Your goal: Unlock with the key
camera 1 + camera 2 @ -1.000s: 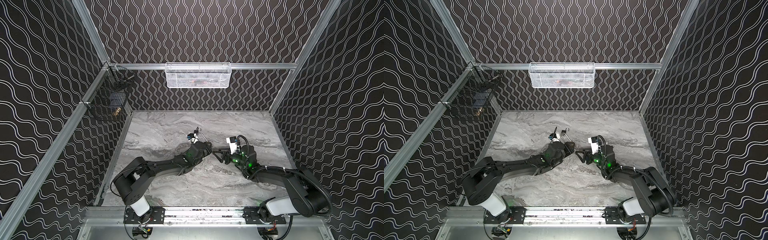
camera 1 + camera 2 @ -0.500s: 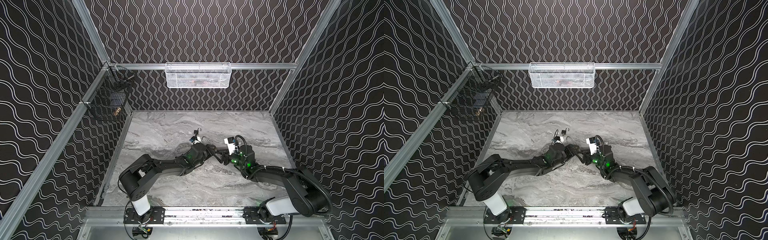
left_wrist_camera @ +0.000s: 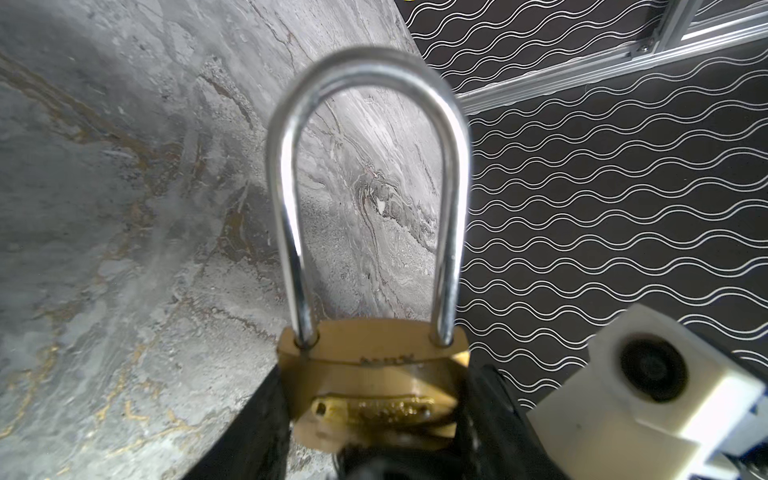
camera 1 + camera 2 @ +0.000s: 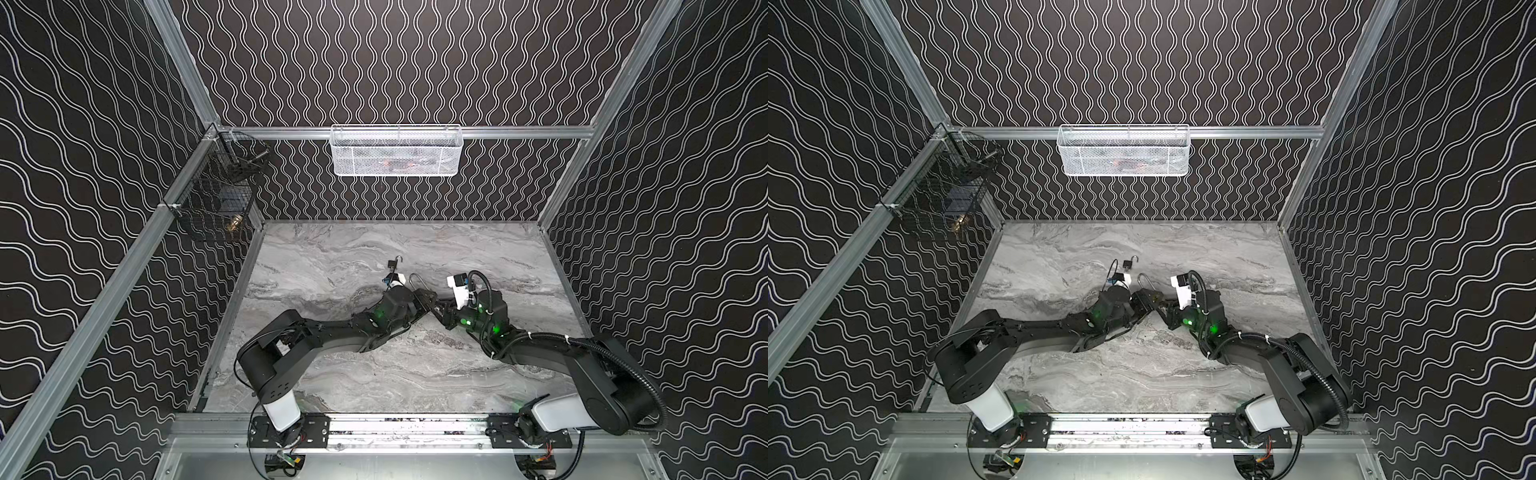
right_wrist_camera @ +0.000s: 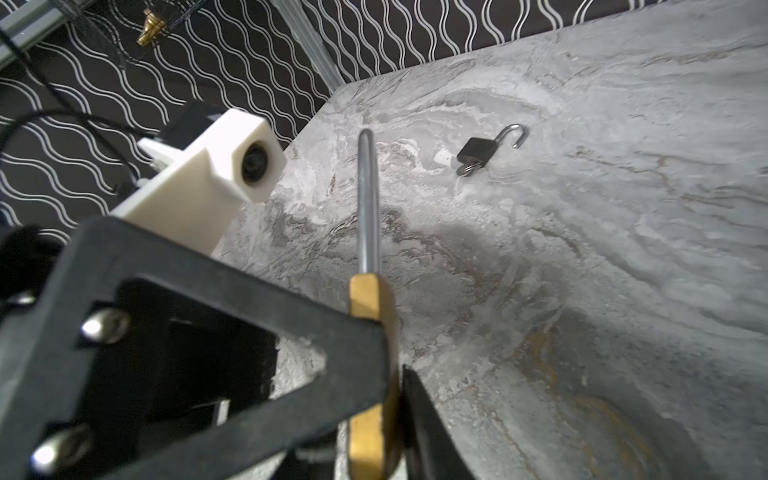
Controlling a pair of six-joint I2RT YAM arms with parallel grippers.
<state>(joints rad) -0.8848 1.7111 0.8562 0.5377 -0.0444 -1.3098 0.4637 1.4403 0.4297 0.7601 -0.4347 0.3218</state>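
Observation:
A brass padlock (image 3: pixel 374 365) with a long silver shackle (image 3: pixel 365 83) is held off the table, and my left gripper (image 3: pixel 374 415) is shut on its narrow sides. In both top views the two grippers meet at mid-table, left gripper (image 4: pixel 424 301) against right gripper (image 4: pixel 441 311). In the right wrist view the padlock (image 5: pixel 370 299) shows edge-on. One finger (image 5: pixel 419 424) of my right gripper (image 5: pixel 390 415) presses on its flat face; the other finger is hidden. A toothed brass strip (image 3: pixel 374 409) lies across the body; I cannot tell whether it is the key.
A small black padlock (image 5: pixel 477 150) with an open shackle and a key ring lies on the marble table (image 4: pixel 374 374) behind the grippers. A white mesh basket (image 4: pixel 395 149) hangs on the back wall. A black wire basket (image 4: pixel 216 195) hangs at the left corner.
The left arm carried the brass padlock to the right, toward the right gripper. The right gripper's jaws were wide apart and have closed in on the padlock.

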